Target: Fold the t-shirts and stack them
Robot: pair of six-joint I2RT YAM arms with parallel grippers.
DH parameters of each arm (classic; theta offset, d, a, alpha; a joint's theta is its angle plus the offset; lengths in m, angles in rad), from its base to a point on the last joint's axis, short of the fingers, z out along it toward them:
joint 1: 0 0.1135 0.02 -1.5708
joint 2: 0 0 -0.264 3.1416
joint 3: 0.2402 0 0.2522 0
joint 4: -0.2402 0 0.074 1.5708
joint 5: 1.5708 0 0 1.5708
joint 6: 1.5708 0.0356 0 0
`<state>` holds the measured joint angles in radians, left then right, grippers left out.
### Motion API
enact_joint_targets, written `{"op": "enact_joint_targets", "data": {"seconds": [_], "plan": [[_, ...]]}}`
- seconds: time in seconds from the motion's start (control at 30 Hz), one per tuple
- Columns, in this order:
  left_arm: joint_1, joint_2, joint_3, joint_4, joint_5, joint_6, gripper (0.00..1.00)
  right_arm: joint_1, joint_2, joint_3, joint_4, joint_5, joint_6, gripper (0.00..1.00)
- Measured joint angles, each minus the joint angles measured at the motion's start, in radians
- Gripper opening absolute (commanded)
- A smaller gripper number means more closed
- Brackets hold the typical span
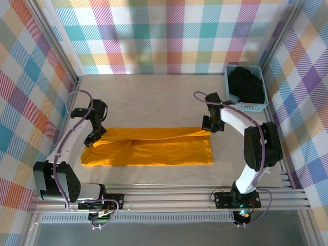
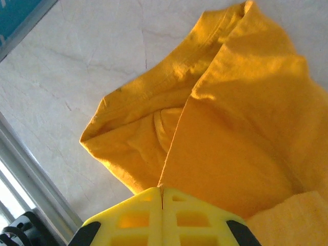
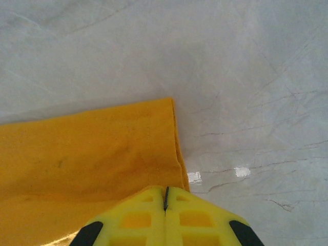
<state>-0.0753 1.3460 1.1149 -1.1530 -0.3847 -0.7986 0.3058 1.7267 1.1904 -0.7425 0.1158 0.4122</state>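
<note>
Across the near half of the worktop [image 1: 154,97], from above, the orange t-shirt [image 1: 148,151] lies as a long strip, with bare board beyond it to the far edge. A black garment [image 1: 246,84] is heaped in the basket [image 1: 246,107] at the far right corner.

Left wrist: the left end effector [image 2: 162,192] is clenched on a raised fold.

Right wrist: the right end effector [image 3: 165,192] is clenched at the shirt's corner, the pinch itself hidden.

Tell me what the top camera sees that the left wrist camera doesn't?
Top view adds: the whole shirt stretched between the left gripper and right gripper, plus a basket holding a black garment. Left wrist view adds: the shirt's stitched hem and folds up close, and the left gripper's yellow fingers pressed together on the cloth. Both: the shirt, the table, the left gripper.
</note>
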Motion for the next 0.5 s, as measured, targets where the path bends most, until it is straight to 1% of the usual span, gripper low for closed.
{"op": "enact_joint_targets", "data": {"seconds": [0.2, 0.5], "plan": [[0.000, 0.000, -0.072, 0.000, 0.043, -0.026, 0.00, 0.008, 0.000, 0.000, -0.016, -0.005, 0.014, 0.00], [0.000, 0.009, -0.079, 0.000, 0.062, -0.032, 0.00, 0.009, 0.000, 0.000, -0.045, -0.004, 0.023, 0.00]]}}
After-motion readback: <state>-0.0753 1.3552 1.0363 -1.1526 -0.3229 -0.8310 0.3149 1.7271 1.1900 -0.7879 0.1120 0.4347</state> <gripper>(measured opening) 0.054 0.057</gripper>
